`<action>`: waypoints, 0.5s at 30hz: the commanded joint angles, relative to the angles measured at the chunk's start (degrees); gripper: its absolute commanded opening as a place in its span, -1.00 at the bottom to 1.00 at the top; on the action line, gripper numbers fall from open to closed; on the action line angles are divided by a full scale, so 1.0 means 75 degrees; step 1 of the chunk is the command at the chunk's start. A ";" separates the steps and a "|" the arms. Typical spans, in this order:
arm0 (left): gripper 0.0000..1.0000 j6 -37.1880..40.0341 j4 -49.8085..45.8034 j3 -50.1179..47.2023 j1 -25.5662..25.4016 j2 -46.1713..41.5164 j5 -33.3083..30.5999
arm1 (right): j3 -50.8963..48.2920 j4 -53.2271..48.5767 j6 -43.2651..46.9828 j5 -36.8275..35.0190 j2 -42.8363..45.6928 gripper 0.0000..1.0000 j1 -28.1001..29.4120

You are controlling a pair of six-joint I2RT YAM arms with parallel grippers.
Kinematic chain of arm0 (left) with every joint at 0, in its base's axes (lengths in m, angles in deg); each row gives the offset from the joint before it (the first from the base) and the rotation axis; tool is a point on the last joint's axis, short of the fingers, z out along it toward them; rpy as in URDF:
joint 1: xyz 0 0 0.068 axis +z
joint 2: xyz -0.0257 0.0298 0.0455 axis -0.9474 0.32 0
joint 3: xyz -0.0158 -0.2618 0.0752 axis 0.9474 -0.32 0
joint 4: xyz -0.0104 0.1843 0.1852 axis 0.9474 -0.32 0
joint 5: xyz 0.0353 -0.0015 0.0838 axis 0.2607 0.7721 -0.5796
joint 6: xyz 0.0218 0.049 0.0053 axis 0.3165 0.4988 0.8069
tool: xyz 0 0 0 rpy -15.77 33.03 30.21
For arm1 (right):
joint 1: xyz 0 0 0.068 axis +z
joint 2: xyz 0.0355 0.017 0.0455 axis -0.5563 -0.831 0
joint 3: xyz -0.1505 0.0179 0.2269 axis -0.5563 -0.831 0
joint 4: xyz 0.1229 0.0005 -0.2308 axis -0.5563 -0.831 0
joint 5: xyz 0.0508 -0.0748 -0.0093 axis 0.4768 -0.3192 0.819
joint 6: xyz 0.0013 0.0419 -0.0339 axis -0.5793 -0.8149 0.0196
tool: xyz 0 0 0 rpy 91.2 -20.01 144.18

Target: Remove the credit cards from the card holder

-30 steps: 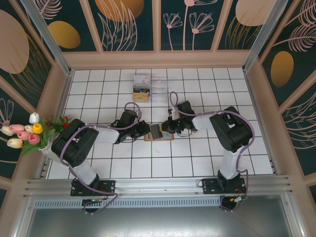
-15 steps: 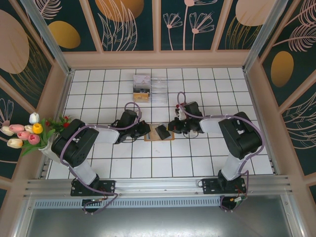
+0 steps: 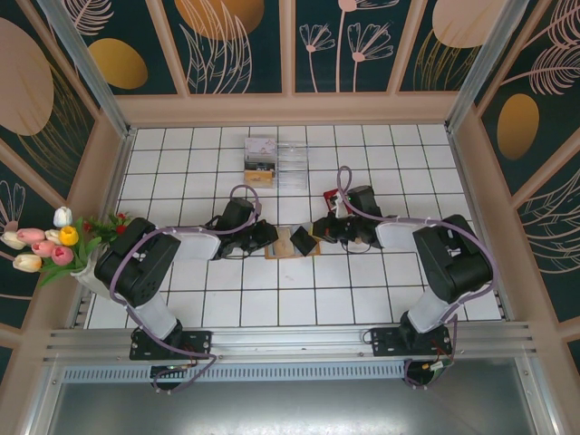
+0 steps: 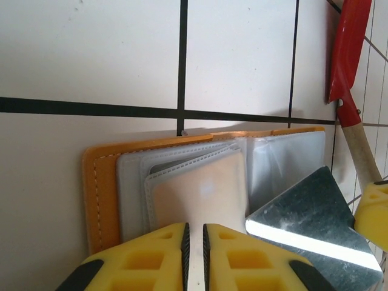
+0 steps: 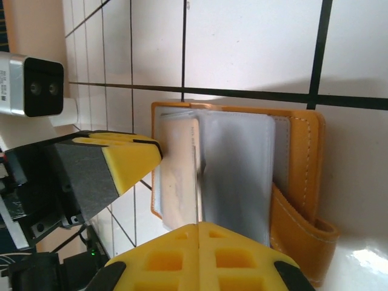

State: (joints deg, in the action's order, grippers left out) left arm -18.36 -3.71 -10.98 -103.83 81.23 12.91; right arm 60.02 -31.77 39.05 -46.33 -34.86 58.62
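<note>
right pincer [image 5: 198, 228] clenched on credit card [image 4: 308, 225], beside card holder [image 4: 97, 188], left pincer [image 4: 195, 229] unclear

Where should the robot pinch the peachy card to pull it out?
Probably its near edge, by the left gripper: the peachy card lies flat in the card holder, with stitched sleeve edges along its far and outer sides. Pinch top and bottom, pull straight back.

The right claw [image 3: 317, 234] holds a credit card [image 3: 304, 242] over the card holder [image 3: 283, 248], left claw [image 3: 270, 238] beside.
</note>
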 commanded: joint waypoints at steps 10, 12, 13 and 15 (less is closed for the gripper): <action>-0.26 -0.0315 -0.0074 0.0251 0.0047 -0.0646 0.0050 | 0.0110 0.0732 -0.0856 0.0494 0.0395 -1.00 -0.0046; -0.16 -0.0410 0.0029 0.0139 0.0126 -0.0800 0.0108 | 0.0137 0.0814 -0.0962 0.0526 0.0431 -1.00 -0.0047; -0.08 -0.0453 0.0079 0.0045 0.0164 -0.0902 0.0132 | 0.0155 0.0870 -0.1009 0.0549 0.0444 -1.00 -0.0051; 0.09 -0.0585 0.0226 -0.0165 0.0274 -0.1105 0.0148 | 0.0183 0.1050 -0.1182 0.0598 0.0446 -1.00 -0.0048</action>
State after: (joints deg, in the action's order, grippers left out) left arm -21.13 -4.13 -10.52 -102.98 75.53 13.17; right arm 59.74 -27.73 32.51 -43.99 -33.68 58.62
